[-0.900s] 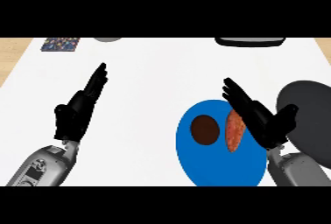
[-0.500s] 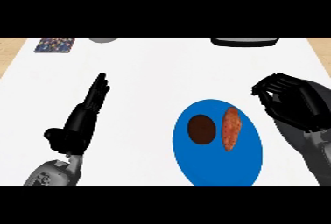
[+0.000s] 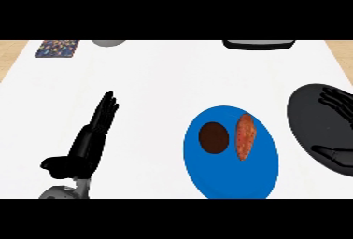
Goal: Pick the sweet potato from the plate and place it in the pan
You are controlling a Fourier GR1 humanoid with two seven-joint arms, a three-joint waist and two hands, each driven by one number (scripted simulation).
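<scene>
Blue plate (image 3: 228, 183) holds the sweet potato (image 3: 244, 136), lying left of the right hand (image 3: 335, 101), which spreads open over the black pan (image 3: 309, 122).

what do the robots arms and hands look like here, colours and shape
The left hand is black, with long slim fingers and a thicker thumb. Below it shows a rounded grey forearm end. The right hand is also black and hard to make out against the dark pan; its forearm is out of view. No cables or markings show.
</scene>
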